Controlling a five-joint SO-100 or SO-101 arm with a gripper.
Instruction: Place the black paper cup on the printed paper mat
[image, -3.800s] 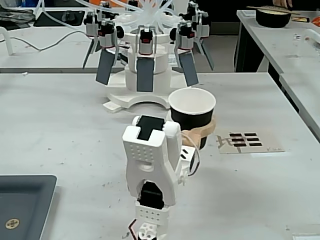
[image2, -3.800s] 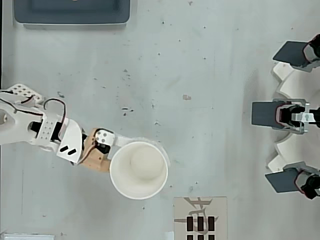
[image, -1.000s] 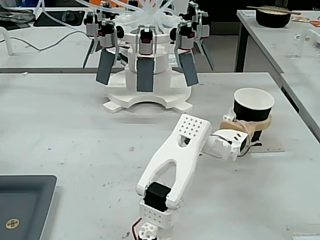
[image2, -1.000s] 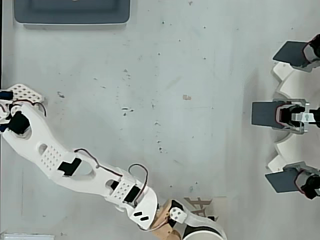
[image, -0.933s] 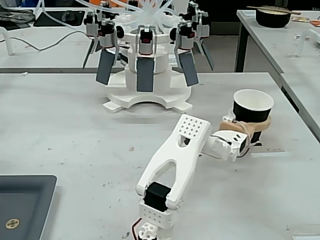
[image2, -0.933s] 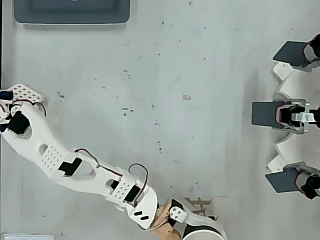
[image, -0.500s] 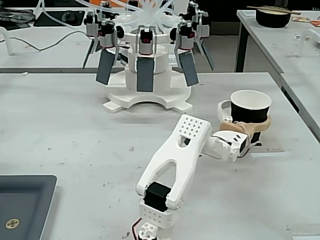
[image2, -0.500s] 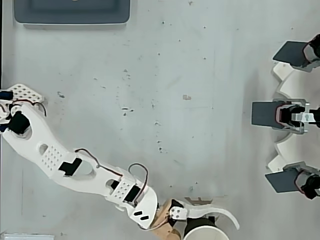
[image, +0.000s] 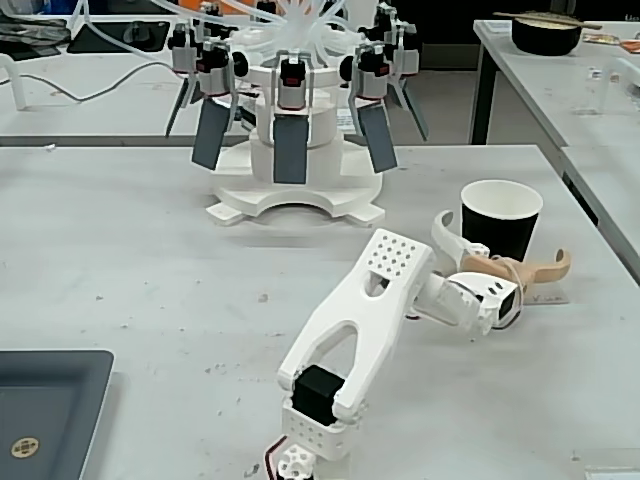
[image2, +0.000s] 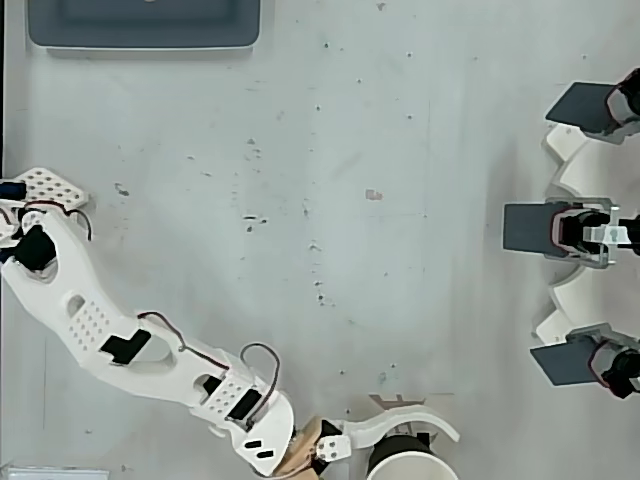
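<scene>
The black paper cup (image: 500, 215) stands upright at the right of the table in the fixed view; its white rim (image2: 405, 462) and part of its black side show at the bottom edge of the overhead view. My gripper (image: 503, 240) is open wide around it. The white finger (image: 445, 235) curves along the cup's left side, close to its rim (image2: 410, 420). The beige finger (image: 530, 270) reaches across in front of the cup's base. A thin pale strip of the printed paper mat (image: 552, 296) peeks out under the beige finger. The cup's base is hidden, so I cannot tell whether it rests on the mat.
A white carousel rig with grey paddles (image: 295, 130) (image2: 590, 230) stands behind the cup. A dark grey tray (image: 50, 400) (image2: 145, 25) lies at the near left corner. A dark bowl with chopsticks (image: 546, 33) sits on another table. The table's right edge (image: 590, 225) is close to the cup.
</scene>
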